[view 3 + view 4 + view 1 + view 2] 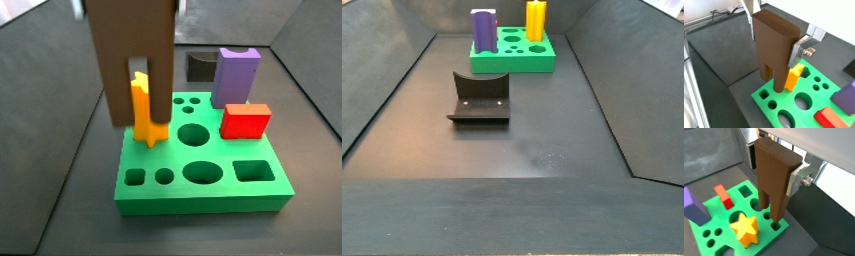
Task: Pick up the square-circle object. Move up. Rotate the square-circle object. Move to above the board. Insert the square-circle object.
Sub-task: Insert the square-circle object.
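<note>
My gripper [775,40] is shut on the square-circle object [774,47], a tall dark brown flat piece held upright between the silver finger plates, its two peg legs pointing down. Both wrist views show this grip [773,168]. The legs hang well above the green board [767,97], near its holes beside the yellow star prism [744,228]. In a side view the brown piece [134,50] stands above the board's [201,203] far left part, with the star showing between its legs. The gripper and the piece are out of frame in the side view that shows the board [516,62] far away.
A purple notched block [237,75], a red block [245,120] and the yellow star [140,110] stand in the board. The dark fixture [478,98] sits on the bin's floor, a little way off the board. Dark sloping walls close in the floor.
</note>
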